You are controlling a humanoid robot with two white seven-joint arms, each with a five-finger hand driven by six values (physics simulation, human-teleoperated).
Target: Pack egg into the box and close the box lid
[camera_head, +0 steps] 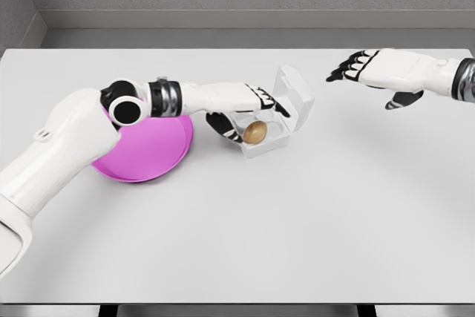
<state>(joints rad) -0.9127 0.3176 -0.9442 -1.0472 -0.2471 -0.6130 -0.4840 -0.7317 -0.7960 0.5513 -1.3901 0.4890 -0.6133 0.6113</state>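
A brown egg (256, 132) lies inside the white box (276, 141) near the table's middle. The box's lid (295, 91) stands open, tilted back to the right. My left hand (252, 113) reaches over the pink plate and hovers right over the box. Its fingers (273, 102) stretch out above the egg and its thumb (225, 125) sits just left of it, not wrapped around it. My right hand (355, 67) hangs in the air at the upper right, well apart from the box, fingers spread and holding nothing.
A pink plate (145, 155) sits left of the box, partly under my left forearm. The grey table (297, 228) spreads wide in front, and a grey wall runs behind its far edge.
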